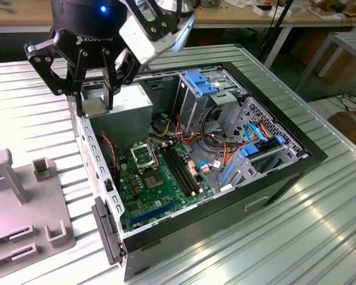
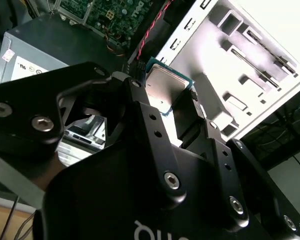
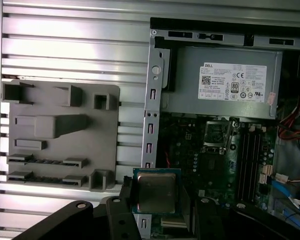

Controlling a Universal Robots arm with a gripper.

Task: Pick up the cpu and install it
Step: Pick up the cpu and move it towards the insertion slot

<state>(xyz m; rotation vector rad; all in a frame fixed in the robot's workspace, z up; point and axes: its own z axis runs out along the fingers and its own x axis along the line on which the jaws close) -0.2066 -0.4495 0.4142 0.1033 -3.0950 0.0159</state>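
The cpu (image 1: 94, 105) is a small flat square chip with a silver-grey top, and my gripper (image 1: 93, 95) is shut on it by its edges. In the exterior view it hangs above the case's rim near the grey power-supply box (image 1: 130, 110), high over the motherboard. The first wrist view has the cpu (image 3: 155, 192) between the black fingers (image 3: 126, 200), with the open black socket (image 3: 216, 135) apart from it on the green board. In the second wrist view the cpu (image 2: 166, 84) sits in the gripper (image 2: 162, 96). The socket (image 1: 143, 155) lies lower in the case.
The open computer case (image 1: 296, 160) lies on a ribbed metal table (image 1: 320, 237), with drive cages, blue clips and cables toward the exterior view's right. Long black memory slots (image 1: 181, 169) run beside the socket. A grey parts holder (image 1: 24, 202) sits at the exterior view's left.
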